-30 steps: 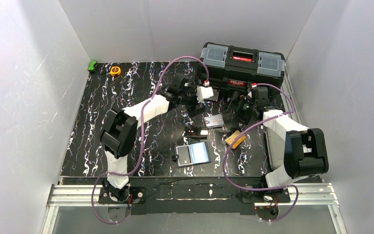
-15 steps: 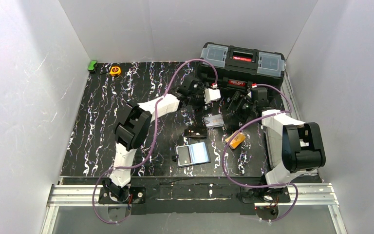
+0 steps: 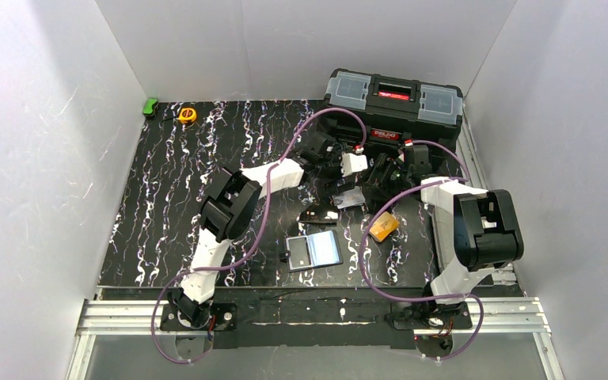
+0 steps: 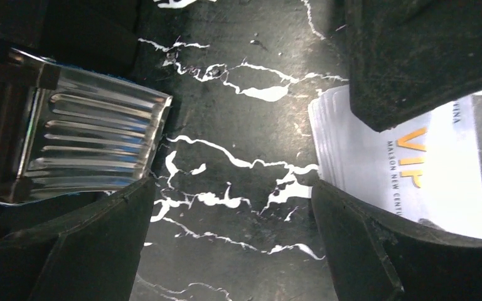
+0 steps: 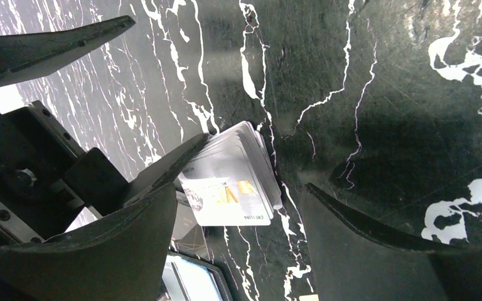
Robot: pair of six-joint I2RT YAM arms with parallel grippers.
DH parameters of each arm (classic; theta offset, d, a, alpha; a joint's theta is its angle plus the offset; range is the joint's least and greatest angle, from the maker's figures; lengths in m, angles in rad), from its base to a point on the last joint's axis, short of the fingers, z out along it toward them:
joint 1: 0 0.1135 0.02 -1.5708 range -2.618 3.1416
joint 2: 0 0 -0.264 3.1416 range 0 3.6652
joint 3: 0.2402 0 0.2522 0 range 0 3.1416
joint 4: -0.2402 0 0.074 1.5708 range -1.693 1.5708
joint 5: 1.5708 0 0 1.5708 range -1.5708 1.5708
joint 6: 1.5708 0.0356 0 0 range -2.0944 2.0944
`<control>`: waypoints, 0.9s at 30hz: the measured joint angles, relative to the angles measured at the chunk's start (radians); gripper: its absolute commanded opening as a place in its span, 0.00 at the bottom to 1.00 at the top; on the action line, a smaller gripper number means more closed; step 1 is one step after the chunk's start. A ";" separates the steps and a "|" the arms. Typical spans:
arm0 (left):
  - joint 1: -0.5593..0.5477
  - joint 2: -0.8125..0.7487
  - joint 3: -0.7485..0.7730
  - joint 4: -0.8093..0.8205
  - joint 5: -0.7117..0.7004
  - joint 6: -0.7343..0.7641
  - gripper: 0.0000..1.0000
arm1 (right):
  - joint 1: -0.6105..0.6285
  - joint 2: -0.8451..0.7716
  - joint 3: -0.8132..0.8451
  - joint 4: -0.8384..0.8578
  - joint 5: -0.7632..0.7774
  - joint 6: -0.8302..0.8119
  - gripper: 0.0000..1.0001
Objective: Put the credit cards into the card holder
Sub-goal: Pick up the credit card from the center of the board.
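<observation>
A stack of silver-white credit cards (image 3: pixel 350 198) with gold VIP print lies on the black marbled table; it also shows in the wrist views as cards (image 4: pixel 408 169) and cards (image 5: pixel 232 182). An orange card (image 3: pixel 383 226) lies to its right. The card holder (image 3: pixel 314 249) lies open nearer the front, its bluish sleeves up; one corner of the holder (image 5: pixel 191 282) shows below the stack. My left gripper (image 4: pixel 233 188) is open over bare table, its right finger (image 4: pixel 376 244) at the stack's edge. My right gripper (image 5: pixel 241 188) is open just short of the stack, holding nothing.
A large black toolbox (image 3: pixel 394 101) stands at the back right, close behind both grippers; its ribbed metal latch (image 4: pixel 94 144) is beside my left finger. A small dark flat item (image 3: pixel 317 214) lies left of the stack. A yellow tape measure (image 3: pixel 188 115) and a green object (image 3: pixel 150 106) sit far back left.
My left arm has swung right, bringing its gripper up to the silver stack in front of the toolbox. The right gripper has narrowed a little and edged toward the stack.
</observation>
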 measured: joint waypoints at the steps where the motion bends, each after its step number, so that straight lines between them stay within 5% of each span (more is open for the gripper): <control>1: -0.003 0.008 0.003 0.005 -0.003 0.000 0.94 | 0.000 0.004 0.000 0.003 -0.001 0.001 0.78; 27: 0.020 -0.009 0.000 0.042 -0.120 -0.064 0.97 | 0.023 -0.025 -0.094 0.043 -0.022 0.059 0.77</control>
